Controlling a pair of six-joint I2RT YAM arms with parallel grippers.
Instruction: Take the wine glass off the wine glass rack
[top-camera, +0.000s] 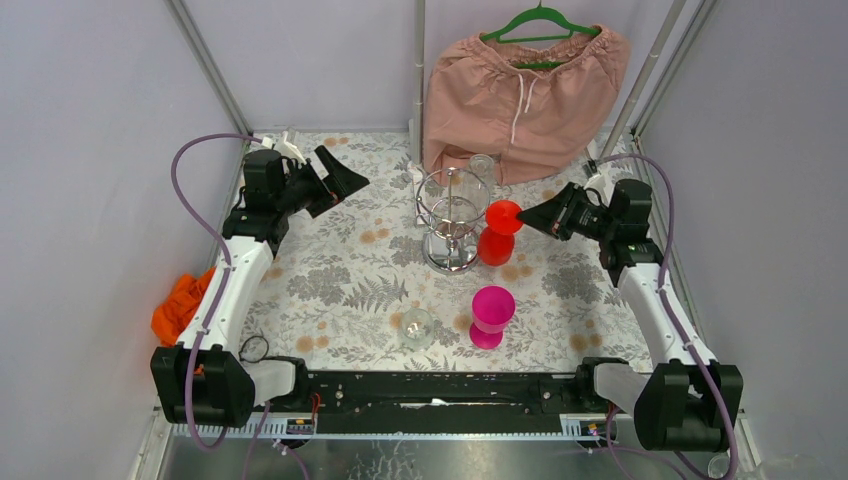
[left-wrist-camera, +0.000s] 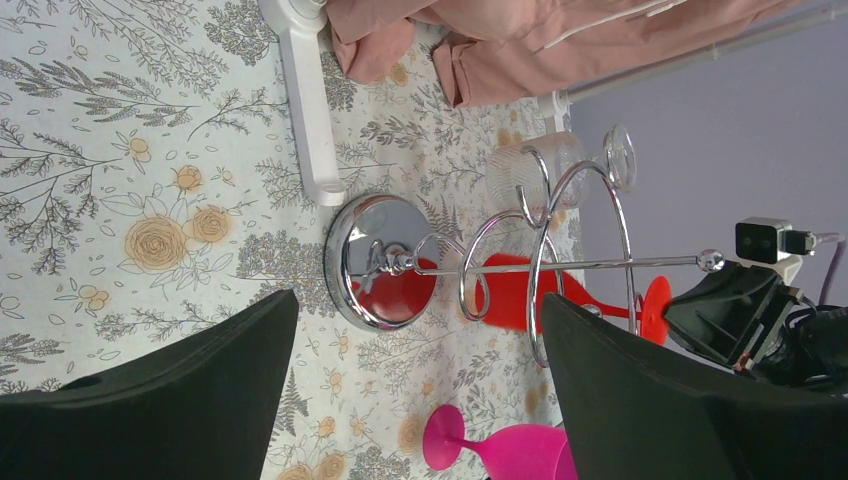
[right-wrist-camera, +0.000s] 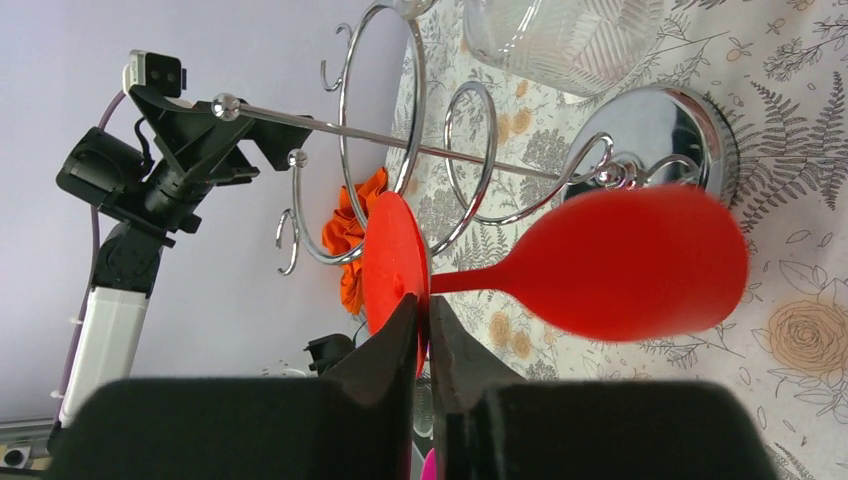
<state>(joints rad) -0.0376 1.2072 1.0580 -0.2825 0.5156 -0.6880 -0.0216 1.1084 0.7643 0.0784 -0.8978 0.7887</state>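
Well, the chrome rack (top-camera: 450, 262) stands mid-table. The red wine glass (top-camera: 495, 245) hangs upside down beside it, already lifted off. The right gripper (right-wrist-camera: 422, 312) pinches its foot, and the left gripper (left-wrist-camera: 420, 385) gapes wide, empty.

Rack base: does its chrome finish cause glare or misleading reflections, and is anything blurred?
Left wrist view: the rack base mirrors the red wine glass; right wrist view: base shows bright sheen, near fingers soft; top view: even light, sharp.
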